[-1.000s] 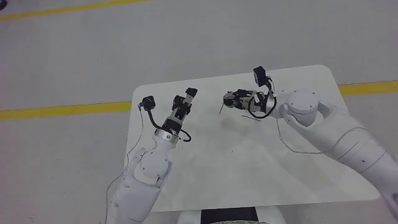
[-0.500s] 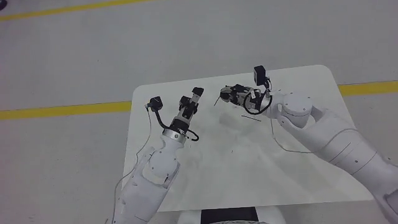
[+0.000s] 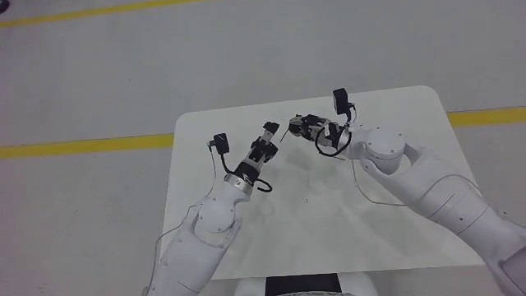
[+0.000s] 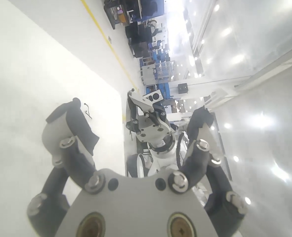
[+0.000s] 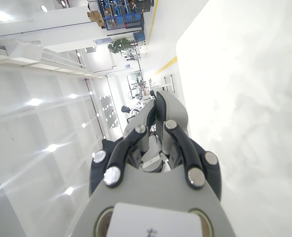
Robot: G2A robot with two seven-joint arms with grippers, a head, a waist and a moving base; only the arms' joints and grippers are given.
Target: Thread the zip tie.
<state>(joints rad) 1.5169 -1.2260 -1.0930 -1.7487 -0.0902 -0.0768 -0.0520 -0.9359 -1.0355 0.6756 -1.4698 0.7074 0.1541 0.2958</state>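
Note:
The zip tie is a thin black strand sticking out from the tip of my right gripper, which is shut on it above the far middle of the white table. In the right wrist view the two fingers are pressed together; the tie itself is too thin to make out there. My left gripper hovers just left of the tie with its fingers spread wide and nothing between them. The left wrist view looks through those open fingertips straight at the right gripper close ahead.
A small thin black piece lies on the table near the right gripper. The table's far edge runs close behind both grippers. Yellow floor lines pass beyond the table.
My left arm has swung right and slightly back, bringing its open gripper close to the right gripper. The right gripper has edged slightly left with the zip tie.

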